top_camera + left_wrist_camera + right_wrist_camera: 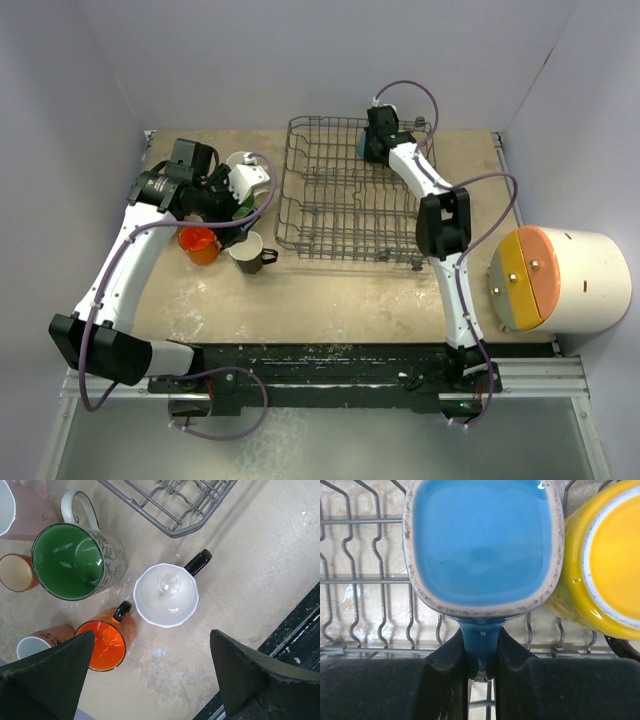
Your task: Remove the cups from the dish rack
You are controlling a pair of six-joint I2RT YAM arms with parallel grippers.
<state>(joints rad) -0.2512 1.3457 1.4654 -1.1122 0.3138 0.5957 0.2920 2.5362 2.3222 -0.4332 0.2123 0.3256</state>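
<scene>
Your right fingers (447,660) are clamped on the handle of the blue cup (482,545), one finger on each side of it. The cup lies in the dish rack (365,580) with its blue underside facing the wrist camera. The yellow cup (600,565) sits close at its 3 o'clock in that view, and you cannot tell whether the two touch.

Seen from above, with 12 o'clock pointing away from the arm bases, the rack stands on the desk (330,290) at about the middle. Your right arm reaches to the rack's 1 o'clock corner, where both cups are.

Your left fingers (55,675) are spread wide and hold nothing. They hover over a group of cups standing on the desk at the rack's 9 o'clock, outside it.

In the left wrist view, the black cup (166,594) stands upright, white inside, with its handle toward 1 o'clock. The orange cup (105,642) is just beside it at 8 o'clock. The white cup (70,562), green inside, is at its 10 o'clock.
</scene>
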